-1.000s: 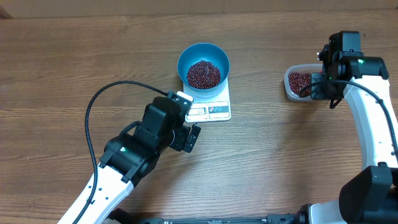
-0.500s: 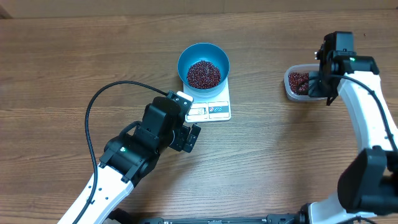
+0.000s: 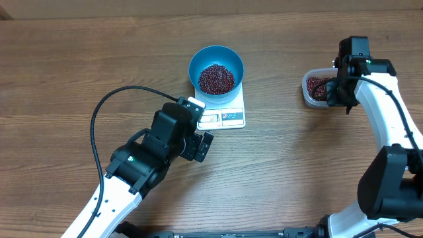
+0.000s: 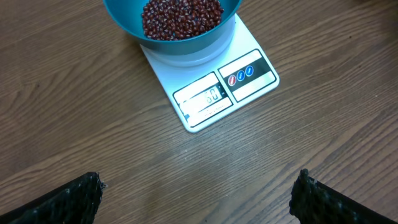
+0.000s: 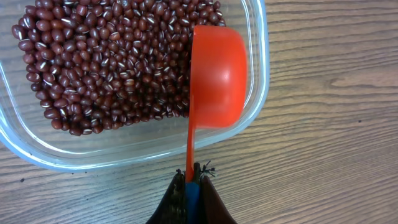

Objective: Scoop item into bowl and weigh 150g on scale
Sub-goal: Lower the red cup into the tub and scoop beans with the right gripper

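In the last second only the right arm has moved: its wrist has turned a little and gone further over the clear plastic tub [image 5: 37, 158]. The left arm and the blue bowl [image 3: 193, 66] are as before. I think one more portion is being fetched, so the weight is probably not reached yet; the display I cannot read surely.

The right claw [image 5: 194, 180] is pressed together on the thin handle of the orange scoop [image 5: 217, 74]. Its cup hangs over the tub's edge, just beside the red beans [image 5: 106, 68] there, and I see no beans in it. More beans lie heaped in the bowl on the scale [image 3: 228, 118]. The left claw [image 4: 196, 196] waits near the scale, spread wide, holding nothing.
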`<state>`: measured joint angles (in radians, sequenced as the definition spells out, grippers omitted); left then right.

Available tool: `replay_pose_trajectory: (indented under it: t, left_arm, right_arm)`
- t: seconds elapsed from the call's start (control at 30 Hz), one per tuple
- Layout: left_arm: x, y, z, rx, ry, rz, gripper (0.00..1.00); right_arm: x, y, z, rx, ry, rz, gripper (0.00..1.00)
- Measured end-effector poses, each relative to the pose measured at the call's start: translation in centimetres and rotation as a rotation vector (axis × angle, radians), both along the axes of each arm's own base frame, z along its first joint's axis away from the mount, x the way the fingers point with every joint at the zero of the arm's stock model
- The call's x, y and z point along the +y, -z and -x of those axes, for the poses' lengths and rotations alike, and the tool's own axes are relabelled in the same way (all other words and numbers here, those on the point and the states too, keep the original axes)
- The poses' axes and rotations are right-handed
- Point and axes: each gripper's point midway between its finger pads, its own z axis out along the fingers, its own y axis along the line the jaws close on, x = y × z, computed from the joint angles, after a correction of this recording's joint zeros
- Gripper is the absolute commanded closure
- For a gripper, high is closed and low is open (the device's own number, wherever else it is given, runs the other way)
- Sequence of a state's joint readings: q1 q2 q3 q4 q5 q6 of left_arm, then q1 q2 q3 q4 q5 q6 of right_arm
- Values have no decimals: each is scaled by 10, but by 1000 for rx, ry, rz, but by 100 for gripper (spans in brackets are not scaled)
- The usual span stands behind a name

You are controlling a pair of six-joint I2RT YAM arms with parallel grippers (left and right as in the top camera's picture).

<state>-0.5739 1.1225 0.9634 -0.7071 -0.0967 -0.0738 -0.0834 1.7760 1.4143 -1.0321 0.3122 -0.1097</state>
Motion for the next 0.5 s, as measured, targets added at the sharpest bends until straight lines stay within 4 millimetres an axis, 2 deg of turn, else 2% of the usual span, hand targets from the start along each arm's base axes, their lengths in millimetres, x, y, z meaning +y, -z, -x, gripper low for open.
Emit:
replay_pose_trajectory:
  t: [0.5]
  left_arm:
    - [0,0,0,0,0,0,0]
  right_arm:
    - [13,9,-2,25,-66,-67,96]
